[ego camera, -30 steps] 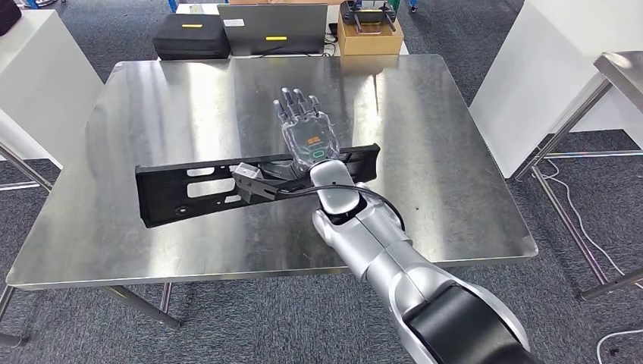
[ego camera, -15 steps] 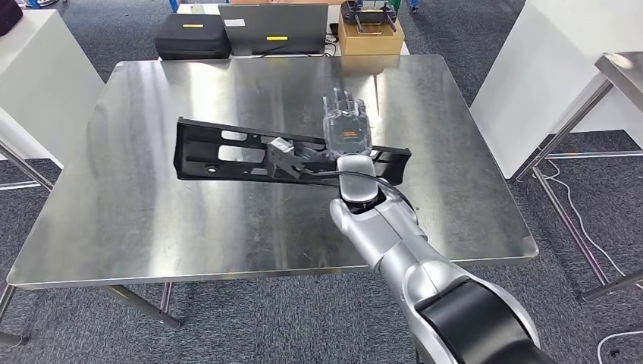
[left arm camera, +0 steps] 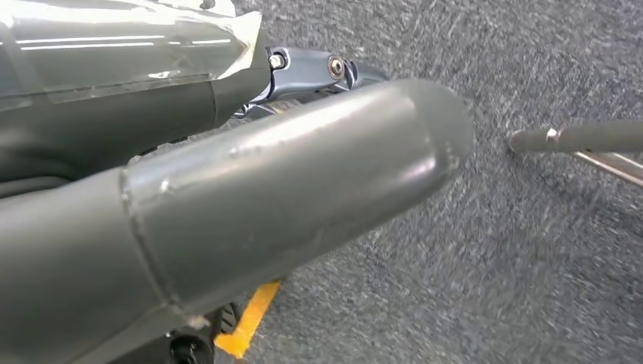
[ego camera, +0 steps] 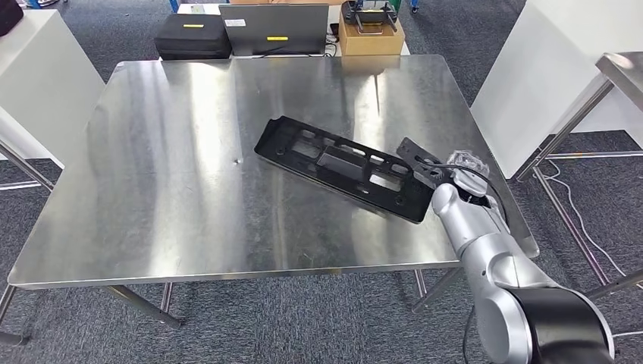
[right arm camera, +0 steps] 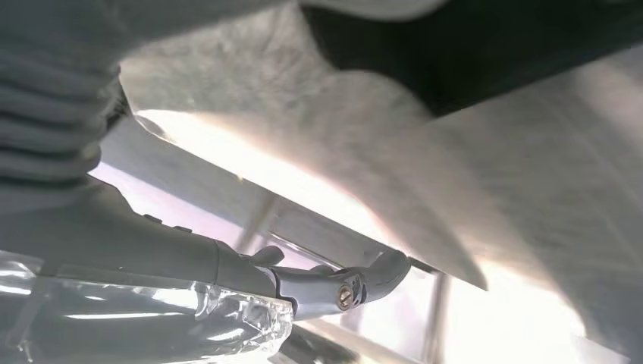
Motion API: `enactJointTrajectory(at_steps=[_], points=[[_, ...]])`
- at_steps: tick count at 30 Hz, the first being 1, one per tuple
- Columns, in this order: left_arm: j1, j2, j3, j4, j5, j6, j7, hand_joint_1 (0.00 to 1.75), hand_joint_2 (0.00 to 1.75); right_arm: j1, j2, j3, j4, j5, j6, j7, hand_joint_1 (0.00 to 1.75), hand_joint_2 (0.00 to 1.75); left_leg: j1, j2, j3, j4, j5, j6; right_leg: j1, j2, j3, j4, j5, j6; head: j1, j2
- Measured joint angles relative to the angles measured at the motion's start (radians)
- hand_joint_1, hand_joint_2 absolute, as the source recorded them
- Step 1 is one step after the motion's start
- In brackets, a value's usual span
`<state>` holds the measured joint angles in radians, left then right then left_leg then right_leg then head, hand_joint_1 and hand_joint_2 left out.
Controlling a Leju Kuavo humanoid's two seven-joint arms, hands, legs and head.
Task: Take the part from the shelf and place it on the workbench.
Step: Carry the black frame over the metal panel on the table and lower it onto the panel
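Left hand (left arm camera: 227, 197): seen close up in the left wrist view over grey carpet, a thick grey thumb across the frame and a darker finger behind it; whether the fingers are curled or spread I cannot tell.
White cabinet (ego camera: 38, 83): stands at the far left, beside the worktop's left edge.
Black case (ego camera: 192, 36): lies beyond the worktop's far edge, on the left, with a yellow label on its lid.
Grey laptop (ego camera: 273, 29): sits just right of the black case, also bearing a yellow label.
Cardboard box (ego camera: 370, 34): just right of the laptop, a dark device resting on top.
Worktop (ego camera: 174, 182): a square of brushed steel on metal legs over grey carpet.
Part (ego camera: 341, 165): a long black plastic frame with cut-outs, lying flat on the worktop, right of centre, running diagonally from the middle toward the near right edge.
Right hand (ego camera: 462, 168): at the worktop's right edge, just beside the near end of the part and apparently apart from it; the view is poor here, and its hold or release I cannot tell.
White panel (ego camera: 531, 68): stands right of the worktop.
Second steel table (ego camera: 622, 68): at the far right edge.
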<state>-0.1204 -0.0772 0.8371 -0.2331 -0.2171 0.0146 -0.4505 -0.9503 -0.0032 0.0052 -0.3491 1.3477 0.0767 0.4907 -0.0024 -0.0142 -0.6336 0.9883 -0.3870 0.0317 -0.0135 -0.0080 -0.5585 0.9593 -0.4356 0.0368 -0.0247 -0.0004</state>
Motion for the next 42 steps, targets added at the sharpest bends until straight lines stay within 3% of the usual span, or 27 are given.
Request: enactJointTrajectory(at_steps=[12, 17, 20, 24, 27, 29, 33, 37, 42], points=[[-0.019, 0.000, -0.021, 0.000, -0.020, 0.000, 0.007, 0.00, 0.00, 0.012, -0.045, -0.049, 0.007, 0.000, -0.004, -0.001, 0.00, 1.75, 0.002, 0.004, 0.000, 0.000, 0.000, 0.000, 0.000, 0.002, -0.002, 0.000, 0.000, 0.000, 0.000, 0.000], [-0.035, -0.001, -0.039, -0.004, -0.052, -0.005, 0.023, 0.00, 0.00, 0.021, -0.073, -0.067, 0.007, 0.015, -0.034, -0.049, 0.00, 1.75, 0.002, 0.001, 0.000, 0.000, 0.000, 0.000, 0.000, 0.000, 0.000, 0.000, -0.001, 0.000, 0.000, 0.000], [-0.039, -0.002, -0.041, -0.006, -0.062, -0.011, 0.021, 0.00, 0.00, 0.044, -0.074, -0.090, -0.017, 0.004, -0.167, -0.166, 0.00, 1.75, 0.001, 0.002, 0.000, 0.000, 0.000, 0.000, 0.001, 0.000, 0.001, 0.000, 0.000, 0.000, 0.000, 0.000], [-0.021, -0.007, -0.038, -0.007, -0.068, -0.011, -0.009, 0.00, 0.00, 0.139, -0.025, -0.154, -0.157, -0.156, -0.421, -0.474, 0.00, 1.75, 0.001, 0.003, 0.000, 0.000, 0.000, 0.000, 0.001, 0.000, 0.001, 0.000, -0.001, 0.002, 0.000, 0.000], [-0.004, -0.014, -0.027, -0.007, -0.076, -0.011, -0.025, 0.00, 0.00, 0.282, 0.051, -0.170, -0.390, -0.363, -0.485, -0.668, 0.00, 1.75, 0.002, 0.001, 0.000, 0.000, -0.002, 0.000, 0.001, 0.000, 0.001, 0.000, -0.003, 0.003, 0.000, 0.000], [0.002, -0.018, -0.014, -0.007, -0.075, -0.010, -0.035, 0.00, 0.00, 0.382, 0.096, -0.155, -0.557, -0.497, -0.491, -0.747, 0.00, 1.75, 0.003, -0.001, 0.000, 0.000, -0.003, -0.002, 0.001, -0.002, 0.001, 0.000, -0.005, 0.003, 0.000, 0.000], [0.014, -0.023, 0.024, -0.006, -0.055, -0.012, -0.068, 0.00, 0.00, 0.531, 0.153, -0.089, -0.801, -0.631, -0.520, -0.835, 0.00, 1.75, 0.004, -0.001, 0.001, -0.001, -0.006, -0.004, 0.001, -0.001, 0.001, 0.000, -0.007, 0.003, 0.000, 0.000], [0.018, -0.023, 0.064, -0.007, -0.036, -0.015, -0.117, 0.00, 0.00, 0.582, 0.181, -0.022, -0.923, -0.680, -0.540, -0.863, 0.00, 1.75, 0.004, 0.002, 0.002, -0.001, -0.006, -0.004, 0.001, 0.002, 0.000, 0.000, -0.007, 0.002, 0.000, 0.000], [0.017, -0.022, 0.101, -0.008, -0.035, -0.001, -0.152, 0.00, 0.00, 0.603, 0.191, 0.026, -1.014, -0.871, -0.423, -0.872, 0.00, 1.75, 0.004, 0.002, 0.003, -0.001, -0.006, -0.004, 0.001, 0.001, 0.001, 0.000, -0.007, 0.002, 0.000, 0.000]])
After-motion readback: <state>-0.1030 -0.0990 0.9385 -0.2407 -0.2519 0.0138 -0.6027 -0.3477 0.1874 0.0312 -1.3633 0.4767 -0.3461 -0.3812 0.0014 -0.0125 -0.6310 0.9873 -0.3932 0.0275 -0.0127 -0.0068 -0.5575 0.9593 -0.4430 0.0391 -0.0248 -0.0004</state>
